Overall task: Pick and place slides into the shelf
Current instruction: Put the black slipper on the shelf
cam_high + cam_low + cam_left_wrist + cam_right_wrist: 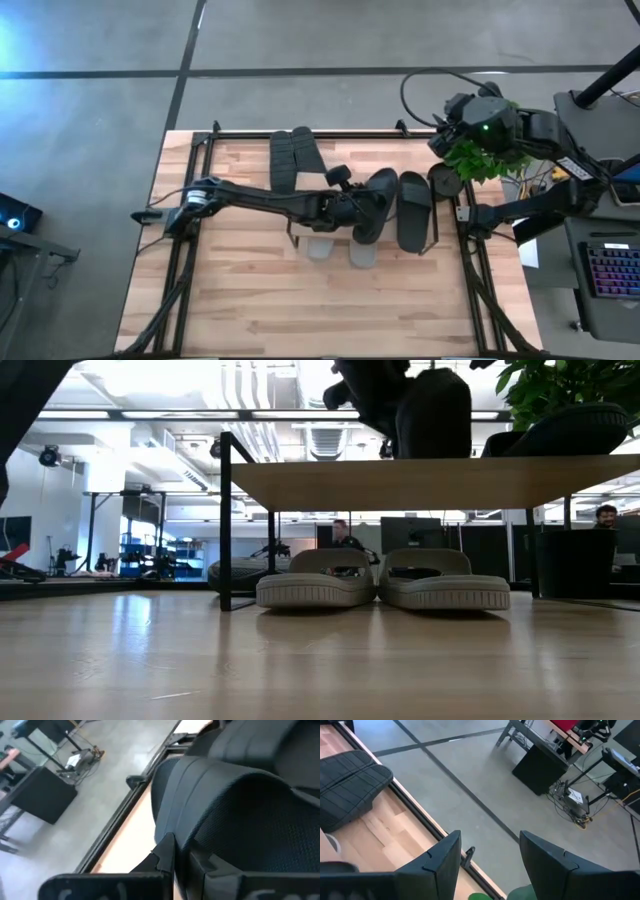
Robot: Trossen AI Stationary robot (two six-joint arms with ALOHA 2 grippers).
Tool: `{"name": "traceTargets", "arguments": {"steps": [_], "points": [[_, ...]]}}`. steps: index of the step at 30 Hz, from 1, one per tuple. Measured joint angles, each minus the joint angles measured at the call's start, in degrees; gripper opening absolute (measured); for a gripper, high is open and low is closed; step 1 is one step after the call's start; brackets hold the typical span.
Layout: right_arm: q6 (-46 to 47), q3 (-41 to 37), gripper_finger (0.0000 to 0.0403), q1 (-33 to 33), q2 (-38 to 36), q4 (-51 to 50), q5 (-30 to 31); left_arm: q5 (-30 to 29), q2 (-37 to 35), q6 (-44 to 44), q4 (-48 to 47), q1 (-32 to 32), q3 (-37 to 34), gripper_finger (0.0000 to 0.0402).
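Note:
The shelf (400, 480) stands mid-table with two light grey slides (315, 590) (445, 590) side by side on the table under its top board. My left gripper (358, 208) reaches in from the table's left and is shut on a dark slide (378, 200) over the top board. A second dark slide (415, 210) lies flat on the board beside it, and a round dark bin stands at the shelf's right end. Two more dark slides (295, 158) lie on the table behind the shelf. My right gripper (490, 865) hangs open and empty, high at the far right. My left gripper pinches a ribbed edge of the dark slide (182, 827) between its two fingers (165, 855), reaching in from the table's left and slanting slightly downward. The slide stands tilted up on its side (435, 410). Its lower edge reaches the top board; whether it rests there I cannot tell.
A green plant (480, 155) overhangs the table's far right corner beside my right arm. Black frame rails (185, 200) run along the table's left and right sides. A keyboard (610, 270) and cables lie off the right edge. People sit in the room behind.

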Motion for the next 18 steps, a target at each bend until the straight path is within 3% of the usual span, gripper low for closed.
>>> {"name": "traceTargets", "arguments": {"steps": [6, 18], "points": [[-0.04, -0.02, 0.0194, 0.02, 1.6, -0.02, -0.04, 2.22, 0.74, 0.52, 1.36, 0.18, 0.02, 0.0033], [-0.21, -0.04, 0.0194, 0.02, 4.87, -0.02, -0.24, 5.63, 0.38, -1.01, 3.45, 1.79, -0.15, 0.0191]]}}
